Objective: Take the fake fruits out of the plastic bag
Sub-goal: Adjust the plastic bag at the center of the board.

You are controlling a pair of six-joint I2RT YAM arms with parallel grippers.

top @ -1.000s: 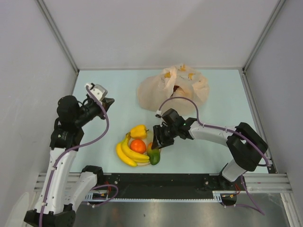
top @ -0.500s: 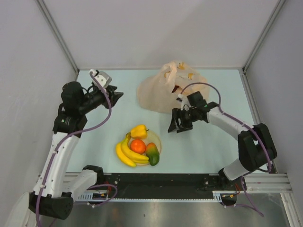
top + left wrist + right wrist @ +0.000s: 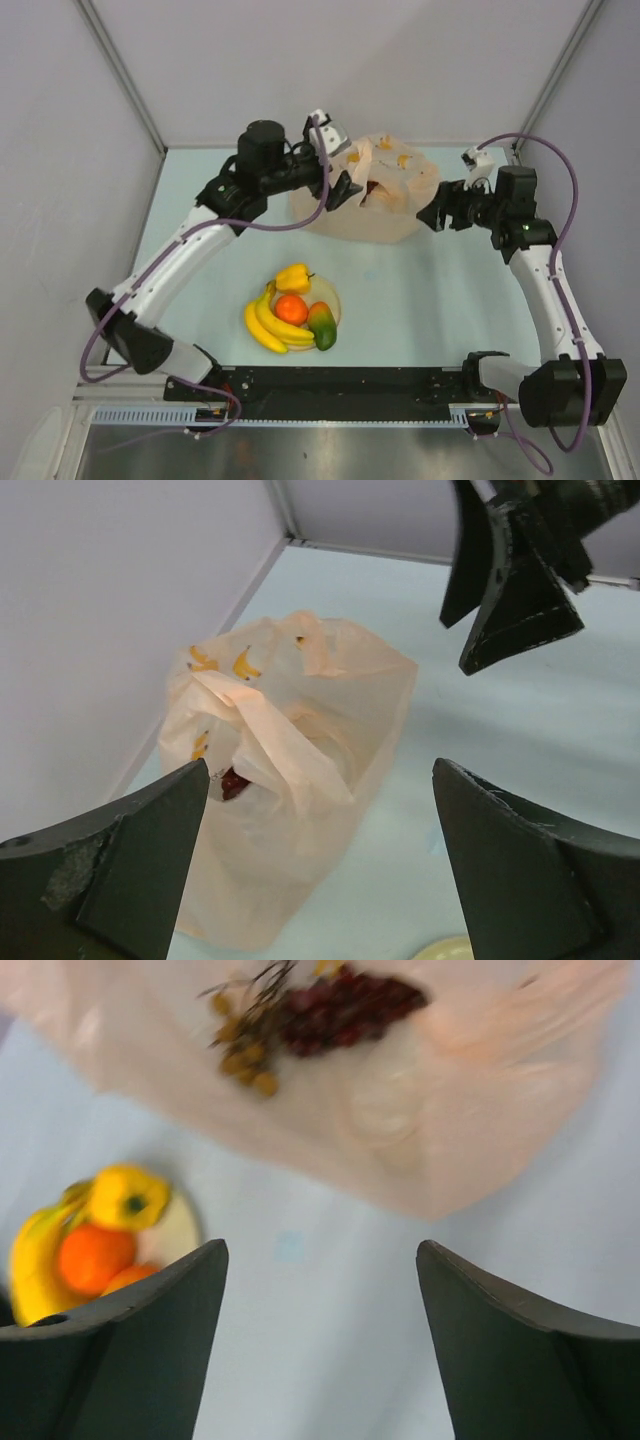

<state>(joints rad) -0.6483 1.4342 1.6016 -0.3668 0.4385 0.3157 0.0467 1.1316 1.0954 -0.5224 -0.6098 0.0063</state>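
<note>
The peach-beige plastic bag (image 3: 350, 212) sits crumpled at the back of the table, its mouth facing up. Dark red grapes (image 3: 377, 187) lie inside it, seen at the mouth in the left wrist view (image 3: 234, 783) and through the film in the right wrist view (image 3: 345, 1005). A banana bunch (image 3: 264, 325), an orange (image 3: 291, 309), a yellow pepper (image 3: 293, 277) and a mango (image 3: 323, 326) rest on a cream plate (image 3: 335, 300). My left gripper (image 3: 345, 188) hovers open at the bag's left top edge. My right gripper (image 3: 433, 214) stands open just right of the bag, holding nothing.
Grey walls close in the table on the left, back and right, and the bag lies near the back wall. The plate of fruit stands at the front centre, close to the black rail (image 3: 350, 385) with the arm bases.
The left arm swung from the left side over to the bag and its jaws opened. The right arm left the plate, where the mango now lies, and rose to the bag's right side, opening wider.
</note>
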